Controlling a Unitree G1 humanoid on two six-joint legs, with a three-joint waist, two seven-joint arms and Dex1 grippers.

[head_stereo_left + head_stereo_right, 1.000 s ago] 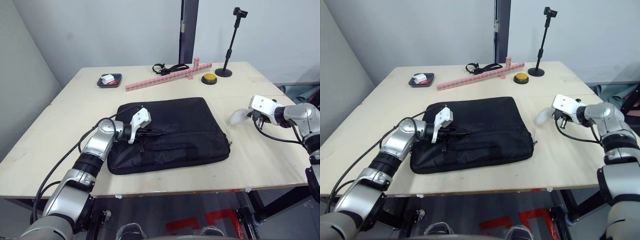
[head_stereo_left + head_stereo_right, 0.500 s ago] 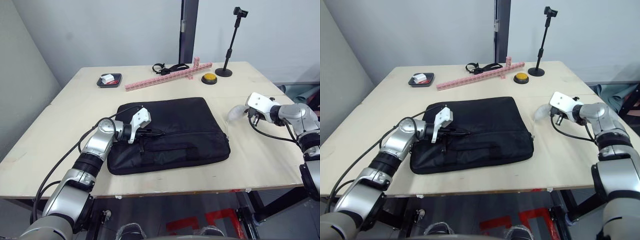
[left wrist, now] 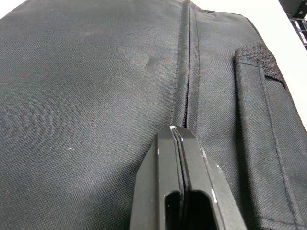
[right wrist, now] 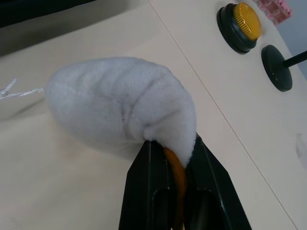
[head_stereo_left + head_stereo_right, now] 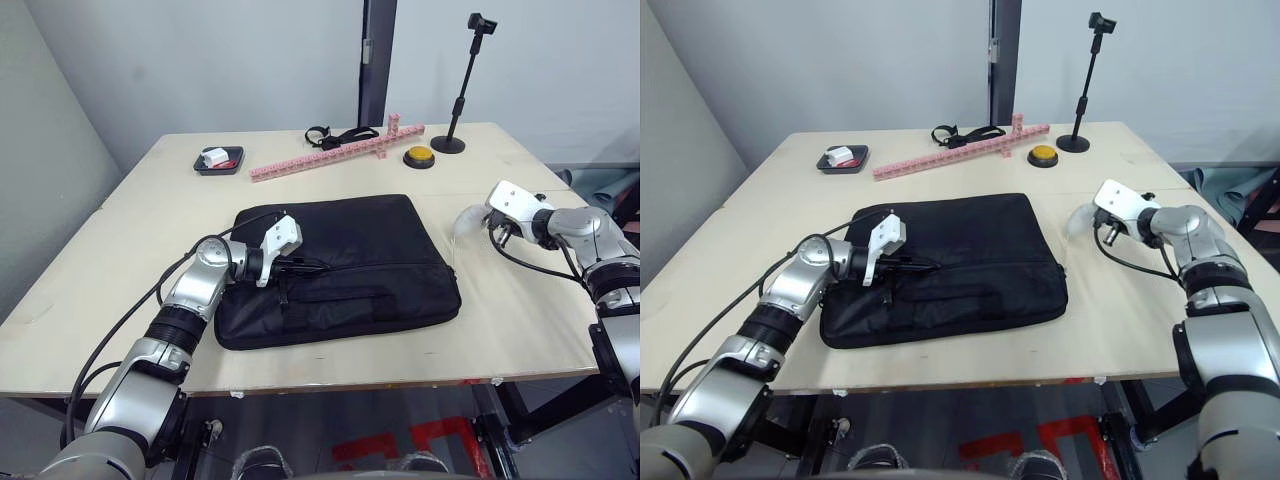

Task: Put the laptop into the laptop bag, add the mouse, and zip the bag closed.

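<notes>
The black laptop bag (image 5: 350, 235) lies flat in the middle of the table, its zipper seam (image 3: 187, 57) running across the top face. My left gripper (image 5: 320, 266) rests on that seam, its fingers (image 3: 165, 158) pressed shut together. To the right of the bag, my right gripper (image 5: 488, 228) hovers just above the table, shut on the orange piece of a white fluffy oval lump (image 4: 115, 103), also seen as the lump (image 5: 468, 222). The laptop and the mouse are out of view.
At the back of the table are a small black tray (image 5: 218, 160) with a white item, a long pink brick strip (image 5: 335, 150), a black strap (image 5: 330, 135), a yellow button (image 5: 418, 156) and a black stand (image 5: 462, 90). A white thread (image 4: 14, 88) lies near the bag's right edge.
My right gripper has carried the white lump a short way left, toward the bag's right edge. The left arm and the bag have not moved.
</notes>
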